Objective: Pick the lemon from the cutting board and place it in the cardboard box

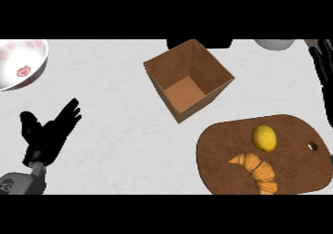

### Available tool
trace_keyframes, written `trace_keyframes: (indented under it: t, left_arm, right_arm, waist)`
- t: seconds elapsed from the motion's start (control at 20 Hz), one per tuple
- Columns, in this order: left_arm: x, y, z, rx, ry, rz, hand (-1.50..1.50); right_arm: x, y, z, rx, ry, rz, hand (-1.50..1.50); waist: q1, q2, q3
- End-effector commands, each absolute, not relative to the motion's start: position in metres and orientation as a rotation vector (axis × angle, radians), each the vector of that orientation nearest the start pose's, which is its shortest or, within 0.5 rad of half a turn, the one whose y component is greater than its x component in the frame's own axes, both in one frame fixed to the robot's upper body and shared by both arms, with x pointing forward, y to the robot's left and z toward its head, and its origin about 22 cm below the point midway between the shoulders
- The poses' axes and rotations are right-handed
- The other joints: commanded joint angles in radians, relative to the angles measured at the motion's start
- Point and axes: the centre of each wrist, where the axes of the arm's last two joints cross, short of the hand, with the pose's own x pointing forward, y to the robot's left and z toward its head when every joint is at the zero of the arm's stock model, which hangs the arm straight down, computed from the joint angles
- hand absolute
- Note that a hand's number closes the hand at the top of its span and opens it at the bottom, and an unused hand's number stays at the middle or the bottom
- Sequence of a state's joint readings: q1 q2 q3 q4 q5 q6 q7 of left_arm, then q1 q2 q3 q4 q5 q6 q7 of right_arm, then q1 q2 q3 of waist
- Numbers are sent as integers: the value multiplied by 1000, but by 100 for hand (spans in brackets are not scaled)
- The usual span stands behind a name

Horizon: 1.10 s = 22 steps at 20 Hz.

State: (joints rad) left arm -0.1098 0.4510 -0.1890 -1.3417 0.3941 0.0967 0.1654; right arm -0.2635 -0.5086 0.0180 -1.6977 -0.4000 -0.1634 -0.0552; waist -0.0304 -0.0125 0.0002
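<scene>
Lemon (264,137): lies on the cutting board (223,141) at lower right of the frame, in the board's upper half, just above the croissant (258,170) and apart from it; yellow, smooth-looking, oval, its long axis running roughly up and down the frame.

Right hand (326,64): black, at the right edge of the frame, upper right, fingers showing near the top edge and fairly straight, holding nothing; lemon lies down and to the left of it, near; by judgement this is the nearer hand and the likely one for the pick.

Left hand (49,130): black, on a grey forearm at lower left of the frame; resting, fingers spread and pointing up and to the right, nothing held; well apart from the lemon, with bare counter between.

Cardboard box (189,80): upper centre of the frame, open-topped, brown, flat-walled, set at a diagonal; inside looks bare; lies up and to the left of the lemon, close past the board's upper edge; the carry would be short and leftward by judgement.

Cutting board: dark brown, rounded, wood-like, with a small hole near its right edge.

Croissant: golden, curved, ridged.

Bowl (17,64): upper left of the frame, white with pink marks.

Counter (115,151): pale, faintly marbled.
</scene>
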Motion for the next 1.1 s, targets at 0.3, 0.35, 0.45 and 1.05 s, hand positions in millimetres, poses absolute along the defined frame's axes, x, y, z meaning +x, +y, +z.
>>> trace_keyframes:
  t: [0.3,0.35,0.45,1.05]
  left_arm:
    - [268,362,31,508,-1353,-186,0]
    - [267,369,33,559,-1357,-196,0]
    - [258,373,29,618,-1364,-198,0]
    - [258,368,19,654,-1364,-217,0]
  right_arm:
    - [249,-360,104,-503,-1691,557,-150]
    - [237,-374,88,-601,-1559,642,-150]
    - [197,-372,16,-584,-1458,566,-150]
    - [174,-436,-14,-560,-1693,485,-150]
  waist:
    - [30,23,-35]
    - [26,30,-20]
    - [29,16,3]
    - [32,14,0]
